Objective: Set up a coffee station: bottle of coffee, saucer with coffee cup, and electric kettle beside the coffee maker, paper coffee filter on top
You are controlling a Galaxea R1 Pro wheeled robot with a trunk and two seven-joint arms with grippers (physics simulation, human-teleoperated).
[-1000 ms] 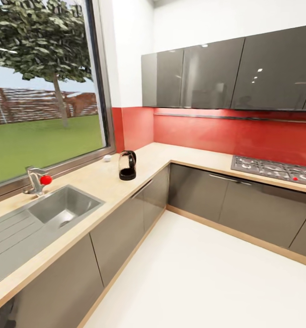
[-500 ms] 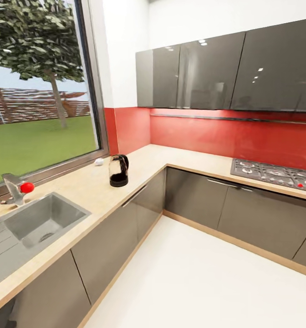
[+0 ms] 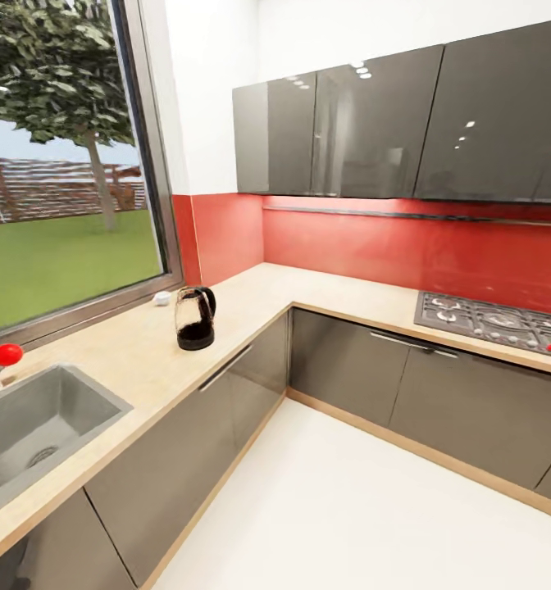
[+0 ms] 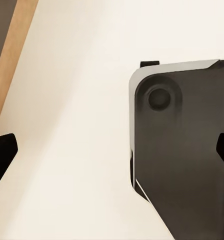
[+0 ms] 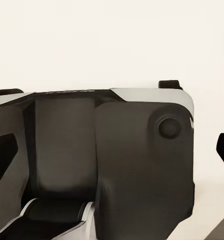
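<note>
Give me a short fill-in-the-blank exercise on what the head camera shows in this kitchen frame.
1. The kettle stands on the ____, below the window.
2. The wall strip behind the stove is coloured ____.
3. The red knob sits beside the ____.
4. The cabinets above the counter have their doors ____.

Missing words: counter; red; sink; closed

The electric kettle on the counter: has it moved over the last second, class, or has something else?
No. The kettle keeps its place beside the small white object near the window; the camera shifted.
</note>
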